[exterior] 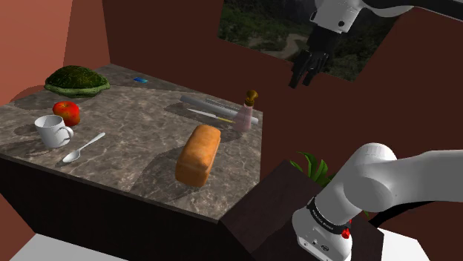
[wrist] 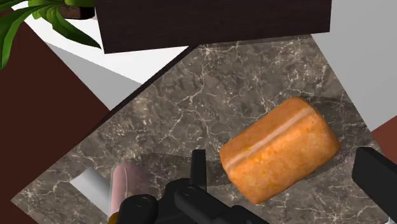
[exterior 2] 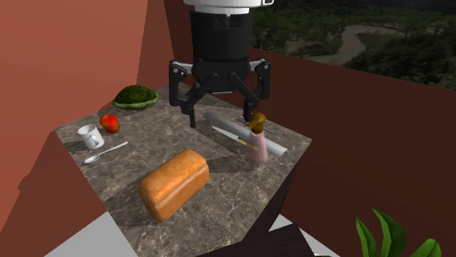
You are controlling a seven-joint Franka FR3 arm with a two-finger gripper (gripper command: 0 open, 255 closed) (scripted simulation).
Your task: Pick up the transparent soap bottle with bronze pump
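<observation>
Marble counter (exterior: 141,144) is read from the shoulder view's left: mug (exterior: 52,131), loaf (exterior: 198,153), then the bottle (exterior: 245,116), upright near the right edge, with a knife (exterior: 210,114) just beside it. Further right, the gripper (exterior: 303,76) is held high, fingers spread and empty. It should be centred over the bottle, lowered past the pump, and closed on the body. Contact with the knife is to be avoided.

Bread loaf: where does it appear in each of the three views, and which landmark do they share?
Shoulder view: bread loaf at the centre, near the tabletop's front edge.
Second exterior view: bread loaf lower left of centre.
Wrist view: bread loaf on the tabletop, seen between the open jaws.
Shared landmark: the pinkish soap bottle near it.
</observation>
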